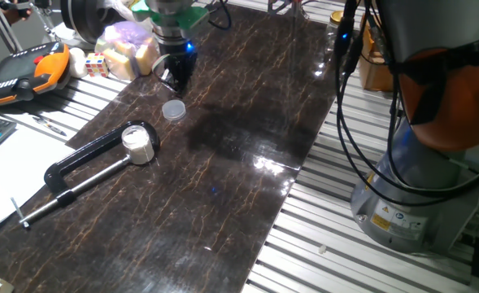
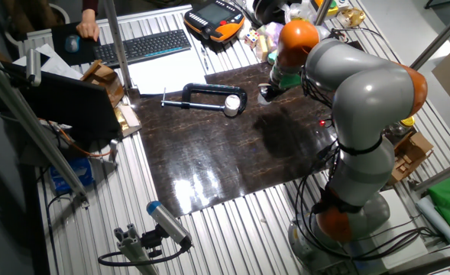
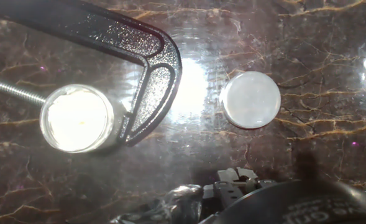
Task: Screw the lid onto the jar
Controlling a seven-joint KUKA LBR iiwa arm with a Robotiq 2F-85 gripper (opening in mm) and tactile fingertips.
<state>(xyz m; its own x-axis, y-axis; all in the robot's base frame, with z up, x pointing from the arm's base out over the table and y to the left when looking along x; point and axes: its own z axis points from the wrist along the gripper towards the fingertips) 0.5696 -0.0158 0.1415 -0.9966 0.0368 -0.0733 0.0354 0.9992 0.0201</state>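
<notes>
The lid point(image 1: 173, 109), a small pale round cap, lies flat on the dark marbled table, apart from the jar. The jar point(image 1: 137, 144), short, whitish and without a cap, stands in the mouth of a black C-clamp point(image 1: 84, 163). In the hand view the lid point(image 3: 251, 99) is right of centre and the jar point(image 3: 77, 118) is at the left against the clamp's jaw point(image 3: 151, 74). My gripper point(image 1: 176, 77) hangs just behind and above the lid, holding nothing. Its fingers look dark and close together, and their gap is unclear. The jar also shows in the other fixed view point(image 2: 231, 105).
The C-clamp's screw rod point(image 1: 68, 191) runs toward the table's left edge. Wrapped items and a Rubik's cube lie behind the gripper. An orange-black pendant point(image 1: 19, 73) and a keyboard point(image 2: 140, 47) sit off the table. The arm's base point(image 1: 418, 195) stands at the right.
</notes>
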